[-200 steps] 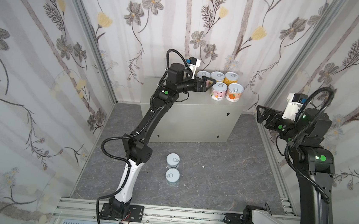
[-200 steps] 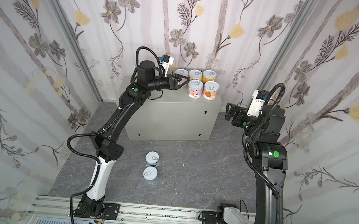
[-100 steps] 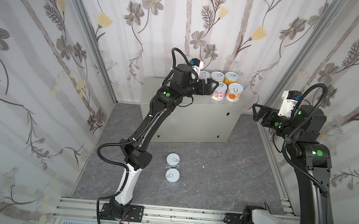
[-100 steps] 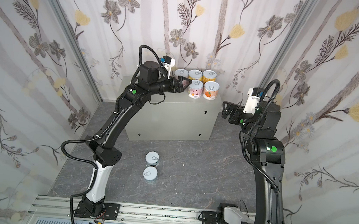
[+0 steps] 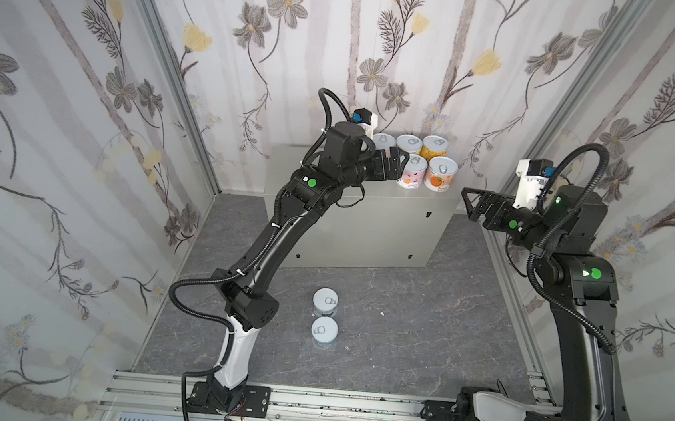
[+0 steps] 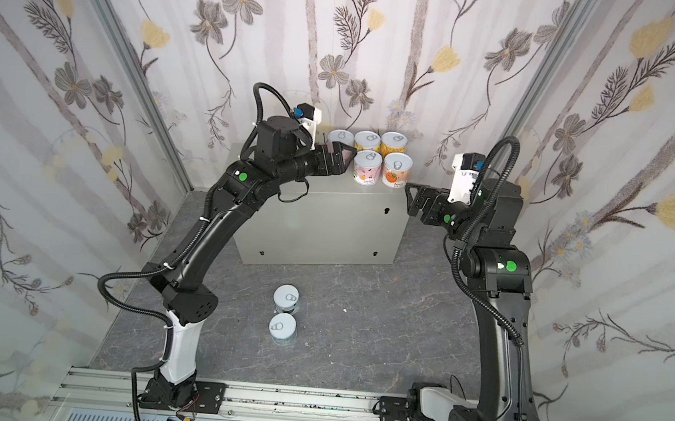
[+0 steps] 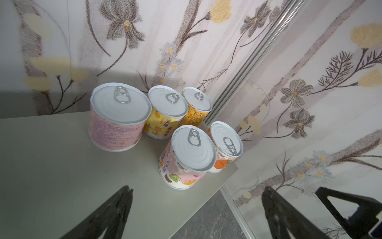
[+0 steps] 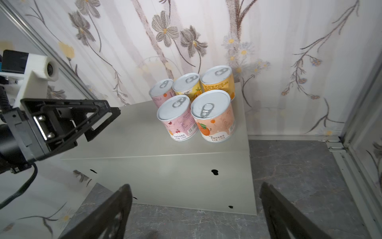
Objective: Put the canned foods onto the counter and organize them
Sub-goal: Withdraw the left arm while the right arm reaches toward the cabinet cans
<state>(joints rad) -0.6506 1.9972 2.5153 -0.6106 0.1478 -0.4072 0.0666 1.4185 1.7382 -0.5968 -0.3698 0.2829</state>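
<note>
**Canned foods: five on the counter, two still to be lifted**

- Left gripper (image 5: 396, 162): jaws spread wide and holding nothing. It is above the counter (image 5: 371, 231) top, just beside the pink tin (image 5: 414, 172).
- Right gripper (image 5: 467, 204): jaws spread and empty. It is off the counter's right end, not touching it.
- On the counter: five tins packed close in the back right corner. The pink tin and orange tin (image 5: 439, 176) are in front, with three back-row tins (image 5: 409, 143) behind.
- Off the counter: two floor tins (image 5: 325, 302), near each other on the floor (image 5: 421, 331), before the counter's front.
- Attitude: every tin stands upright with its long axis vertical and pull-tab lid up. The front pair's fruit prints face the counter's front edge.
- Hazards, as judged:
  - A sideways swing of the left jaws would likely shove the pink tin into the orange tin. The orange tin stands close to the counter's right edge and could go over.
  - The floor tins sit so near each other that jaws lowering on one may tip its neighbour.
  - Both arms working at the counter's right end risk contact.
</note>
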